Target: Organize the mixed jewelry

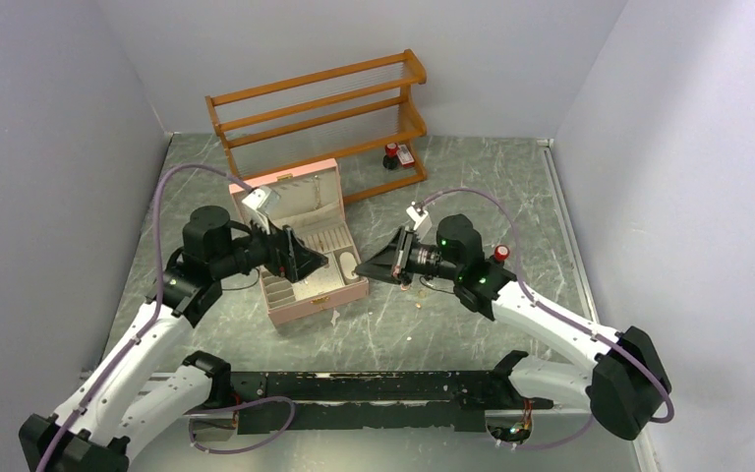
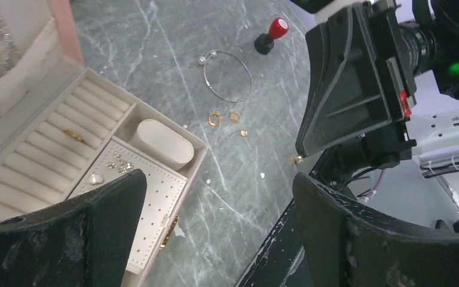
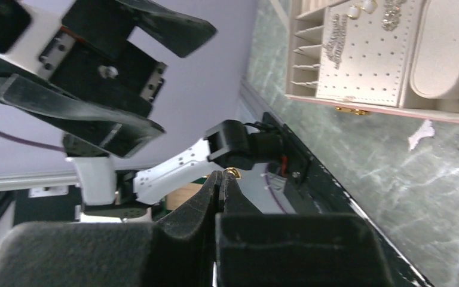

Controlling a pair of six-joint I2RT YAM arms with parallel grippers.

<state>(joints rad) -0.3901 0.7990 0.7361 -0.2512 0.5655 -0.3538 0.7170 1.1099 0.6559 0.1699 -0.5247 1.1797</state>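
1. Jewelry lies in two places. Loose gold rings [image 2: 214, 119] sit on the table [image 2: 155, 48] near the pink box [image 1: 319, 302], and a few pieces are already seated in the box's ring rolls and dotted pad.
2. One tiny gold piece [image 3: 233, 173] is pinched at the very tip of my right gripper [image 3: 222, 179]. Its jaws are fully closed, and it is raised just beside the box.
3. My left gripper [image 1: 300, 258] hangs over the box with its jaws spread wide, holding nothing.
4. The pinch looks like it catches only an edge, so I judge a jolt could flick the piece out of my reach.
5. The two grippers face each other closely, and a careless approach could knock them together.
6. If I release from too high, the piece may bounce out of its compartment.
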